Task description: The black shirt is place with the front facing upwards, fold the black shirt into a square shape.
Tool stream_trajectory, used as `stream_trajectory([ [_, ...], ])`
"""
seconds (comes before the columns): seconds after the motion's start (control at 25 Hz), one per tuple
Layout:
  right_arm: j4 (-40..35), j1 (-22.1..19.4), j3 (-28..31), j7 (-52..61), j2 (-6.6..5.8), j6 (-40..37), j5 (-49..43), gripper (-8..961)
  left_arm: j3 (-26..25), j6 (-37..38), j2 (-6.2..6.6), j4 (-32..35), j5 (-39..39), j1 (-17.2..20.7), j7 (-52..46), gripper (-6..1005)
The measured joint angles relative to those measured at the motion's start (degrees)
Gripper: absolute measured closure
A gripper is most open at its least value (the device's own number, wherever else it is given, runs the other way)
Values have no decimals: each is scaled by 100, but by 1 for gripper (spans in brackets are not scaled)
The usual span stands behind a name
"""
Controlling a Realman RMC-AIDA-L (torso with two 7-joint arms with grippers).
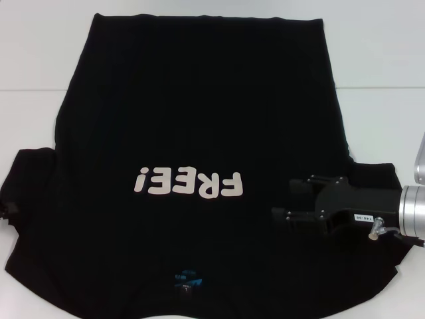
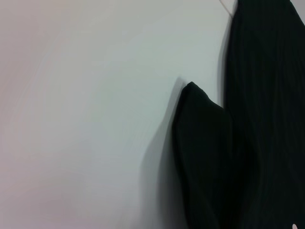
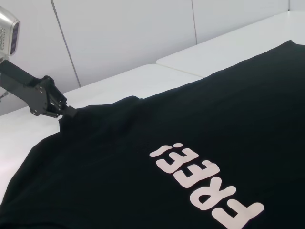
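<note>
Fabric decides the next move: the black shirt [image 1: 199, 133] lies flat and face up on the white table [image 1: 378, 53], collar and small blue neck label [image 1: 186, 291] at the near edge, hem at the far edge, so its long axis runs near to far and the pale "FREE!" lettering [image 1: 189, 183] reads upside down from the head camera.

Both sleeves spread sideways, and each arm is at its own sleeve. The right gripper [image 1: 282, 203] reaches in from the right, low over the cloth near the right sleeve [image 1: 372, 173], just beside the first letter of the print; its fingers are clearly apart over the black fabric. The left gripper [image 3: 64, 112] shows in the right wrist view at the left sleeve's edge, tips touching the cloth or very nearly; it is nearly closed, though whether it is still moving is unclear. The left wrist view shows the sleeve [image 2: 205, 157] as a rounded, slightly raised flap against the bare table.

Judging from this, a sleeve fold inward comes first, and each sleeve belongs to the nearer arm. The knit looks soft, matte and limp, likely to sag and crease when lifted.
</note>
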Motion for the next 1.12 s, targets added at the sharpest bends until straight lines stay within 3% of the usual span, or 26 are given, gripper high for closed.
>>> stream_trajectory([
  [0.08,0,0,0,0,0,1,0,173,2,0,1,0,0,2,0,984],
  [0.64,20,-22,0,0,0,-1,132,179,-48,0,13,313,10,130,56,989],
  [1.12,16,-72,9,0,-9,-2,229,185,-67,-45,215,733,10,194,-30,990],
])
